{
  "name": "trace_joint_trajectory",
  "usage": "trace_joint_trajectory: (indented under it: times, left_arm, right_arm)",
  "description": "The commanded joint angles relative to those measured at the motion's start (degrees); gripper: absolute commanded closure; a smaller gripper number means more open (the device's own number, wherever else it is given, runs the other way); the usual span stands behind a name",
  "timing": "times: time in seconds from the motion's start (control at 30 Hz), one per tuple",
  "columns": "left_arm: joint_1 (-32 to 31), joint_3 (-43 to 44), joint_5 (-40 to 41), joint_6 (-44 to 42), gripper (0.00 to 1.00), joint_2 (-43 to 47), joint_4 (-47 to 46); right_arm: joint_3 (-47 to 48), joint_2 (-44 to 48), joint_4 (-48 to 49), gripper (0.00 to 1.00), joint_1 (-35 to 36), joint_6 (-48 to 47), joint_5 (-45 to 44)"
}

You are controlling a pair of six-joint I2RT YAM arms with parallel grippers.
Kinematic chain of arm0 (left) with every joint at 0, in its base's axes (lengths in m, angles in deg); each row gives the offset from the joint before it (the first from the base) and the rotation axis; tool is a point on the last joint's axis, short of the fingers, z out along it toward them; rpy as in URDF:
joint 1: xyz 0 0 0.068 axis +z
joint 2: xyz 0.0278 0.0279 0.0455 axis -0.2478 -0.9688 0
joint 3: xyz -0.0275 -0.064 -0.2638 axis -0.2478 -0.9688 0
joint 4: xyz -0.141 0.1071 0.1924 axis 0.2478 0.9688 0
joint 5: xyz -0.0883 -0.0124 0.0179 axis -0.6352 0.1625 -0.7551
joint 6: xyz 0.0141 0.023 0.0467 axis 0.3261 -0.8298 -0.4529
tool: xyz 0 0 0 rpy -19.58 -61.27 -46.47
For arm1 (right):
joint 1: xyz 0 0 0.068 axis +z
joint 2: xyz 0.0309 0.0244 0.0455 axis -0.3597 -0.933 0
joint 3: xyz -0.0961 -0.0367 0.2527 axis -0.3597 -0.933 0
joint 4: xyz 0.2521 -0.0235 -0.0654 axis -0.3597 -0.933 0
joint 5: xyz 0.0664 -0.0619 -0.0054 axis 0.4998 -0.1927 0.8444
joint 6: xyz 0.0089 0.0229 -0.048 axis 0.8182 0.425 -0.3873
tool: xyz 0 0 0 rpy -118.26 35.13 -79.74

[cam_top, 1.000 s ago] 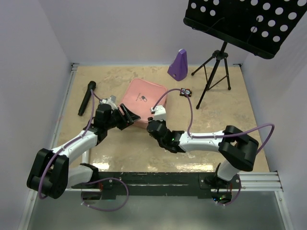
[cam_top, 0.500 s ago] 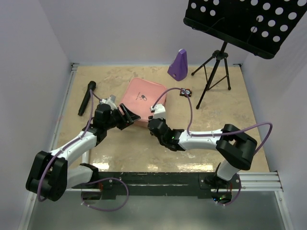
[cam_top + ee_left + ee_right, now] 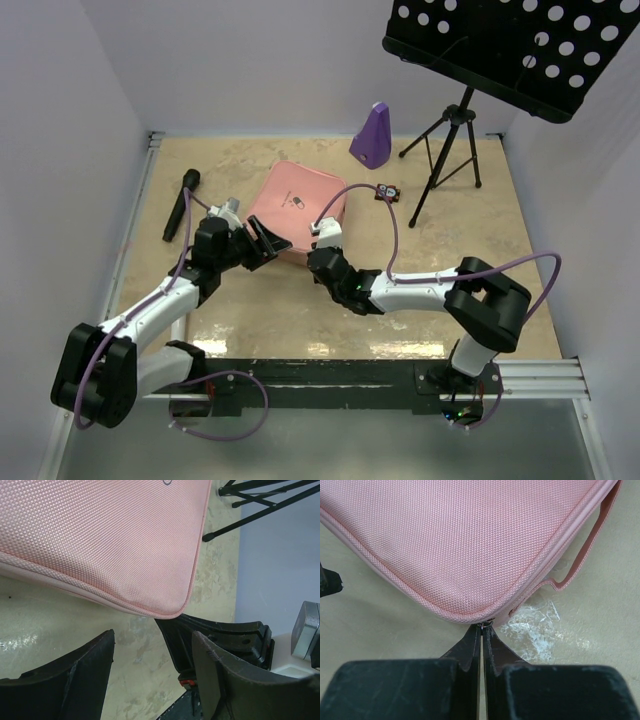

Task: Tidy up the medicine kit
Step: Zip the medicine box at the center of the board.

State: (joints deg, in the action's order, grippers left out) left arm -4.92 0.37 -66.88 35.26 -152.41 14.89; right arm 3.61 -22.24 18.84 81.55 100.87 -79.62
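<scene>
Beige marbled worktop [image 3: 450, 240], lilac walls. Far left, a black microphone [image 3: 180, 205] lies apart from everything. The left gripper [image 3: 152, 650] has its jaws spread just off the near-left edge of the medicine kit [image 3: 298, 205], touching nothing I can see; same as a second ago. The kit lies flat mid-worktop, lid closed, carry strap [image 3: 592, 540] on its right side.

The right gripper [image 3: 482, 630] is what changed. It was half open a second ago; now its jaws are pressed together at the kit's near corner, nipping a tiny zip tab [image 3: 483, 624] at the seam. That is probably the slider pull, too small to be sure.

So the grasp looks made and unzipping is next, with the left gripper placed to brace. The thin tab could slip.

Purple metronome [image 3: 372, 135] is close behind the kit, music stand [image 3: 450, 150] well apart, far right.
</scene>
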Motion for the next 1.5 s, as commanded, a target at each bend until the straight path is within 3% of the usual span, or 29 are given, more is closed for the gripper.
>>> trace_joint_trajectory:
  times: [0.0,0.17,0.33,0.5,0.87,1.1,1.33,1.47]
  left_arm:
    - [-0.2,-0.5,-0.1,0.8,0.33,1.0,-1.2]
    - [-1.6,-2.8,-0.5,4.2,0.3,0.2,-4.9]
    - [-6.9,-2.8,4.8,6.8,0.3,-1.7,-6.4]
    - [-8.2,-4.9,9.2,10.5,0.29,-0.6,-10.5]
    - [-8.2,-5.4,15.4,11.9,0.36,0.2,-6.2]
    - [-8.2,-7.8,13.2,12.7,0.58,-0.6,-8.9]
    - [-8.2,-7.4,14.2,11.3,0.97,-0.1,-8.1]
    - [-8.2,-7.3,14.6,10.0,1.0,0.4,-6.7]
  right_arm:
    - [1.2,1.4,3.2,1.0,0.0,-0.2,1.4]
    - [1.8,1.8,3.1,1.0,1.2,0.2,1.4]
    - [3.2,1.4,2.4,1.0,2.9,0.6,1.6]
    - [4.8,1.3,0.9,1.0,5.3,1.1,1.6]
    - [7.7,-0.4,-1.8,1.0,9.1,2.0,0.9]
    - [6.9,-1.6,-2.5,1.0,9.5,3.0,-0.4]
    - [6.8,-1.7,-3.7,1.0,9.8,3.1,-1.9]
    - [7.8,-2.1,-8.0,1.0,9.8,4.3,-5.3]
